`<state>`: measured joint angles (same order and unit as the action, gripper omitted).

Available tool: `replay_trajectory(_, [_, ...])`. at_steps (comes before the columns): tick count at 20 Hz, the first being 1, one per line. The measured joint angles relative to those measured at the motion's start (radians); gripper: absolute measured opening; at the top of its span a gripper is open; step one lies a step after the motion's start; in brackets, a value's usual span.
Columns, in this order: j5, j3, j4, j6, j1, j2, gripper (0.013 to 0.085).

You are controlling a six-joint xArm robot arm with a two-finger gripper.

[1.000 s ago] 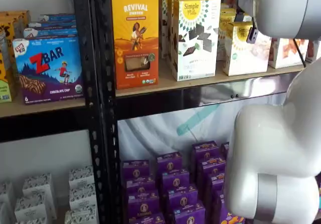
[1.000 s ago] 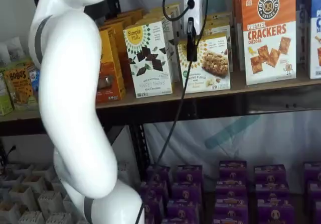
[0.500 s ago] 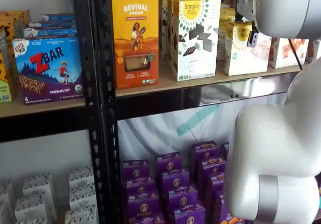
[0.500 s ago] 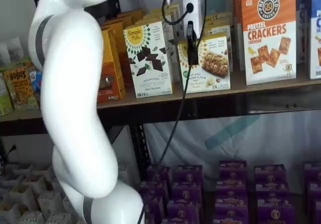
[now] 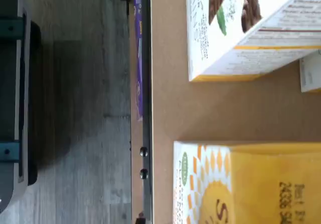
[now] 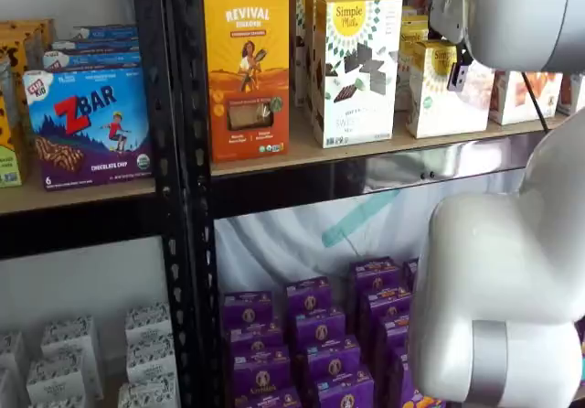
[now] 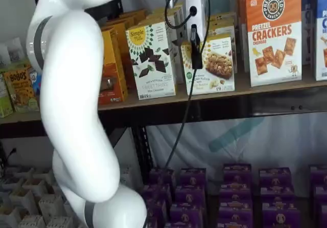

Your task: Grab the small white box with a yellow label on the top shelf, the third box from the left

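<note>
The small white box (image 7: 214, 64) with a yellow round logo stands on the top shelf (image 7: 265, 87), to the right of a taller white box with dark cookie pieces (image 7: 150, 59). In both shelf views my gripper (image 7: 195, 51) hangs just in front of the small box's left part. Only a black finger shows side-on, so I cannot tell if it is open. In a shelf view the box (image 6: 439, 97) is partly behind the finger (image 6: 454, 74) and arm. The wrist view shows the box's yellow top (image 5: 261, 184) close below and the shelf board (image 5: 215, 108).
An orange Revival box (image 6: 245, 74) stands at the left of the shelf, and an orange pretzel cracker box (image 7: 273, 33) at the right. Purple boxes (image 6: 320, 335) fill the floor level. A black upright (image 6: 178, 188) divides the ZBar shelf (image 6: 87, 124) from this one.
The gripper has come down a little in front of the small white box, and the arm's elbow has shifted slightly. The boxes have not moved.
</note>
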<state>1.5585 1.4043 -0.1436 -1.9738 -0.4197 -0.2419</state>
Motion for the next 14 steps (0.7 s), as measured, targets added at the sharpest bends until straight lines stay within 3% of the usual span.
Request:
replay_trajectory(4, [-0.002, -0.002, -0.003, -0.001, -0.001, 0.001, 0.0650])
replay_trajectory(8, [0.000, 0.002, -0.003, -0.002, -0.002, 0.004, 0.0650])
replay_trajectory(10, [0.000, 0.002, -0.005, -0.003, -0.003, 0.004, 0.0570])
replay_trajectory(14, [-0.001, 0.000, -0.004, -0.004, -0.004, 0.002, 0.0530])
